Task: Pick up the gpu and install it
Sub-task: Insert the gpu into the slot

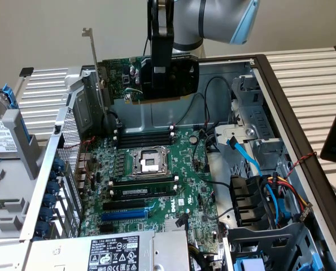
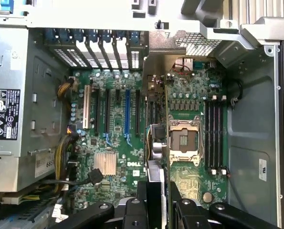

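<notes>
**Gpu held in air over the computer case**

Gripper is closed on the gpu and holds it upright above the far part of the motherboard (the silver bracket is on the exterior view's left). From the wrist, the card stands edge-on between the fingers.

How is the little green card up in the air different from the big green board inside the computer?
The small green circuit card with the black fan cover hangs on edge in the tool; the large green motherboard lies flat in the grey metal case. The card is much smaller than the motherboard. Both are green circuit boards.
</notes>
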